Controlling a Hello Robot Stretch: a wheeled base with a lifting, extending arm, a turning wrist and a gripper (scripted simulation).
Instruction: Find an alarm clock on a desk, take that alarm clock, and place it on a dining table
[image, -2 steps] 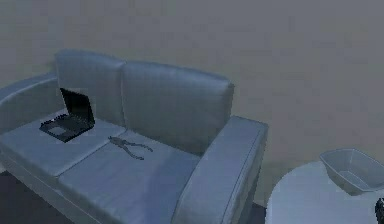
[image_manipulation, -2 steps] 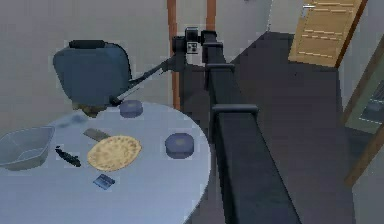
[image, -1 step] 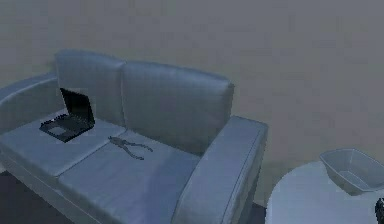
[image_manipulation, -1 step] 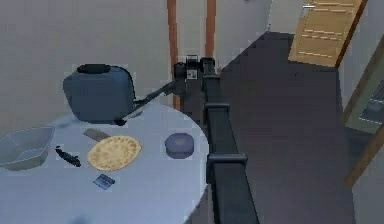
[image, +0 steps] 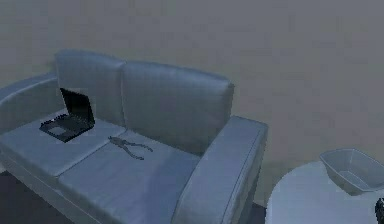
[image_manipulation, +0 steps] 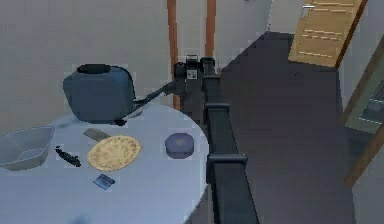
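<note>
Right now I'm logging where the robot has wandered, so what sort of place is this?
Probably a home's living and dining area: a grey sofa with an open laptop, a round white table bearing a bowl and a watering can, and a wooden door.

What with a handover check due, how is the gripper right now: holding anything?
Gripper: cannot be told whether it holds anything; a round blue-grey pot stands beside the arm on the round white table.
</note>
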